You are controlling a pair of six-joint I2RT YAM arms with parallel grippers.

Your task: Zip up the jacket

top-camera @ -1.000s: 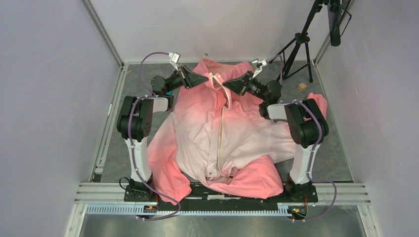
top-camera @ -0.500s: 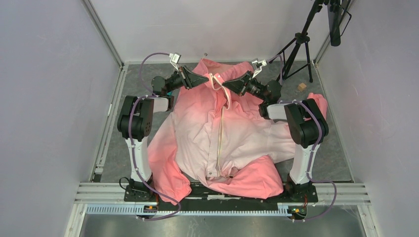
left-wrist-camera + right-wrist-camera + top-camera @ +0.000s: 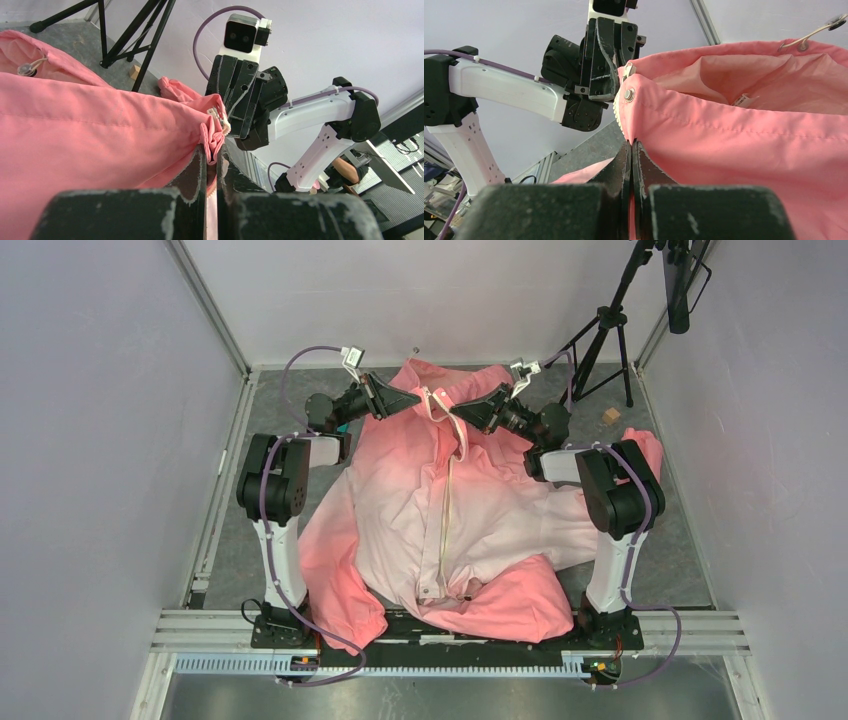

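L claw (image 3: 212,156) & R claw (image 3: 631,146) each pinch thin, crinkly salmon jacket (image 3: 400,490) by hem.

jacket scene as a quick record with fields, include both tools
jacket: pink, spread on the table, hem end held up
left tool: shut on one hem edge
right tool: shut on the facing hem edge
zipper strip: cream, runs down the front; how far it is closed, cannot tell
tripod: black, far right corner
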